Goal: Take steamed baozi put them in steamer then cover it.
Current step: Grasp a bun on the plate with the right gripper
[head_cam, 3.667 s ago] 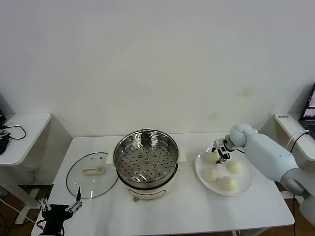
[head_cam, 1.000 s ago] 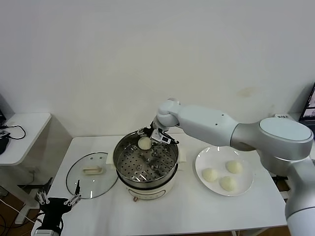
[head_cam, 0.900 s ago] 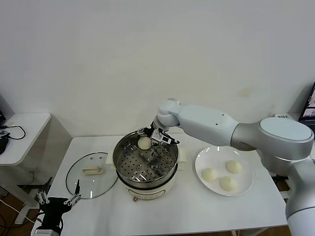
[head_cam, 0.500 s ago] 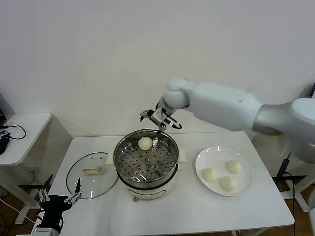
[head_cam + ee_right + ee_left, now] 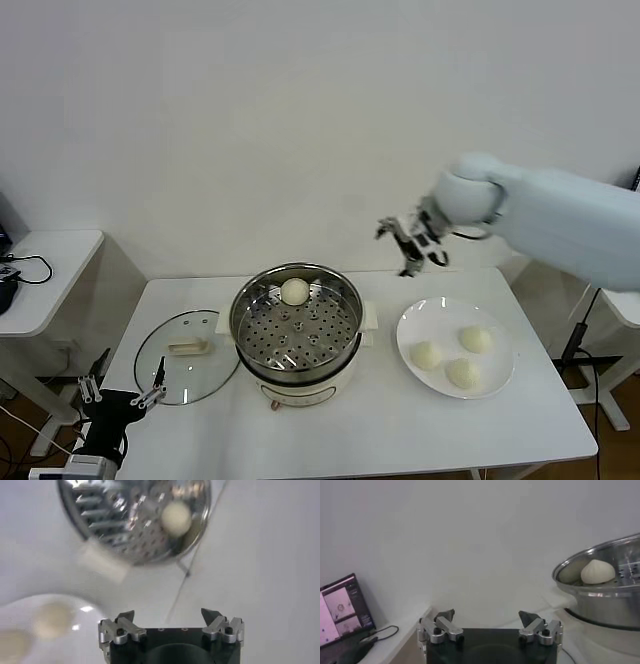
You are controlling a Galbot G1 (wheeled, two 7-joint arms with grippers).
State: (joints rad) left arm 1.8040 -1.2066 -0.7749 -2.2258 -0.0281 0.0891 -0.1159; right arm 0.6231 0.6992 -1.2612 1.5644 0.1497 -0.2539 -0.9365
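Observation:
One baozi [image 5: 294, 291] lies on the perforated tray at the back of the steel steamer [image 5: 297, 325]; it also shows in the left wrist view [image 5: 598, 572] and the right wrist view [image 5: 175, 518]. Three more baozi [image 5: 427, 354] [image 5: 476, 339] [image 5: 462, 372] lie on the white plate [image 5: 503, 384]. The glass cover [image 5: 187, 354] lies flat on the table left of the steamer. My right gripper [image 5: 411, 243] is open and empty, high in the air between steamer and plate. My left gripper [image 5: 122, 407] is open and empty, parked high above the table's front left corner.
A white side table [image 5: 40, 270] with a black cable stands at the far left. A laptop screen [image 5: 345, 607] shows in the left wrist view. The white wall runs behind the table.
My right gripper let go of a baozi at the back of the steamer tray, rose, and swung right toward the plate. The left arm has barely moved.

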